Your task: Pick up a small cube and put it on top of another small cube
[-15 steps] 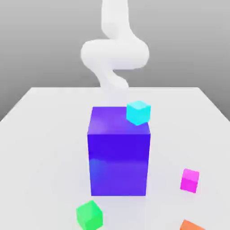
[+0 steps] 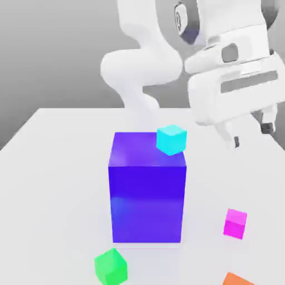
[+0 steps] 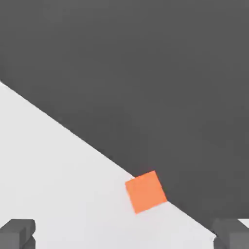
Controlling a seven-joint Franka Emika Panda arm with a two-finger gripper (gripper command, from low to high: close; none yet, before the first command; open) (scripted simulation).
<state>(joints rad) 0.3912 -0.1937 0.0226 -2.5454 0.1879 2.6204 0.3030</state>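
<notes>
The small magenta cube point(image 2: 235, 223) rests on the white table point(image 2: 50, 167), to the exterior view's right of the big blue-purple block point(image 2: 147, 189). Near the front edge, toward the exterior view's left, sits the small green cube point(image 2: 111, 266). My gripper point(image 2: 252, 134) hangs high above the table, well above the magenta cube and slightly to its right in the exterior view. Its dark fingertips point(image 2: 268, 127) stand wide apart, open, with nothing between them. In the hand view the gripper point(image 3: 124, 236) frames the orange cube at the table's edge.
A cyan cube point(image 2: 171, 139) perches on the blue-purple block's top right edge. An orange cube point(image 2: 238, 279) lies at the table's front edge, and it appears as the orange cube point(image 3: 146, 191) against the dark floor in the hand view.
The hand and its gripper have swung into the exterior view at the upper right, above the magenta cube's side of the table. The cubes have not moved.
</notes>
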